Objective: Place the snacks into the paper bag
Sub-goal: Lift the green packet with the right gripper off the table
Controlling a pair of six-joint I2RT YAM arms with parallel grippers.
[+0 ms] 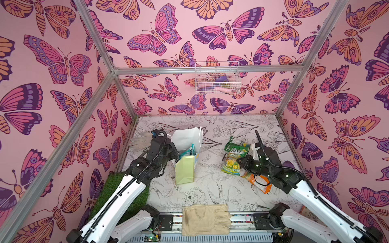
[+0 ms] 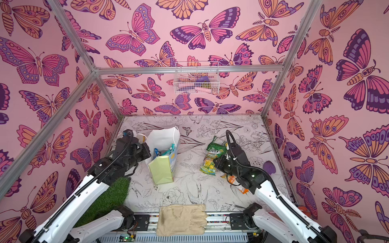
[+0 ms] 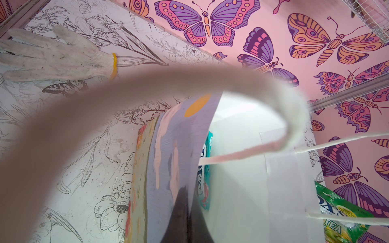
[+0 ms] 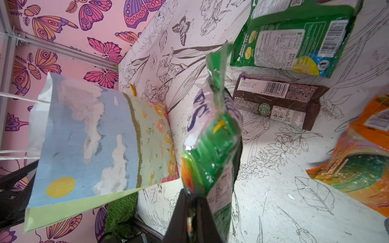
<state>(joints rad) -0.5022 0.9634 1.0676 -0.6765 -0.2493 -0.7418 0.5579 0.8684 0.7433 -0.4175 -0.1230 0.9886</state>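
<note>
Snacks sit in 2 places. A teal glossy packet (image 1: 188, 149) shows inside the upright white paper gift bag (image 1: 185, 172) with pale yellow-green side panels, its lower part hidden by the wall. The rest are to the bag's right on the flower-printed table (image 1: 210, 189).

The left gripper (image 3: 184, 204) is pinched tight on the bag's painted wall. Only its dark tips show in the left wrist view, where a blurred white cord handle (image 3: 147, 92) crosses much of the frame.

The right gripper (image 4: 193, 216) is clamped on a yellow-green glossy packet (image 4: 212, 147); whether that packet's far end touches the table is hard to tell. Near it lie a green glossy packet (image 4: 294, 42), a dark brown bar (image 4: 277, 101) and an orange glossy packet (image 1: 260, 184), partly covered by the right arm.
</note>
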